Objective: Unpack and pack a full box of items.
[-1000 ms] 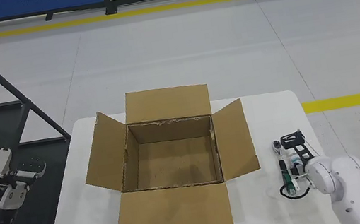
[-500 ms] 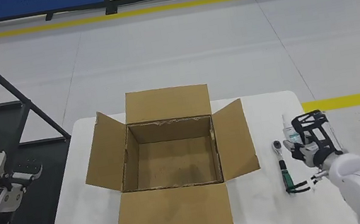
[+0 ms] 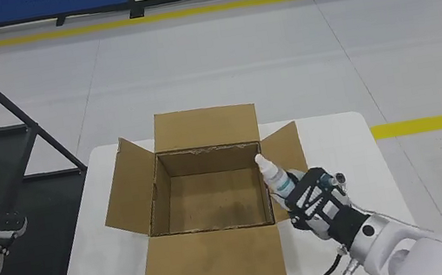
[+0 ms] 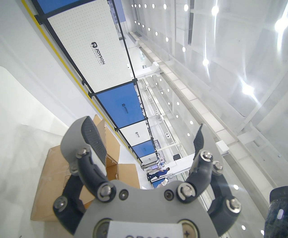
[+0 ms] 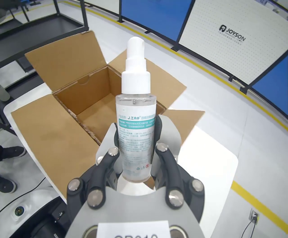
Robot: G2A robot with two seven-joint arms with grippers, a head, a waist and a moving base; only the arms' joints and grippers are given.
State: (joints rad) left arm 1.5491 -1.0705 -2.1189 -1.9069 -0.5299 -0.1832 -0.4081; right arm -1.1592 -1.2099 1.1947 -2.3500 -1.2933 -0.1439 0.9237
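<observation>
The right claw (image 5: 136, 129) is clamping the spray bottle (image 5: 135, 108) by its body over the right flap of the box (image 3: 215, 257), probably to pack it; the left claw (image 4: 145, 133) is hanging apart, empty.

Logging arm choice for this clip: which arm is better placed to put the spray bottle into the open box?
Right. The right gripper is shut on the spray bottle, at the cardboard box rim; the left gripper hangs open and empty, off beyond the table's other edge.
</observation>
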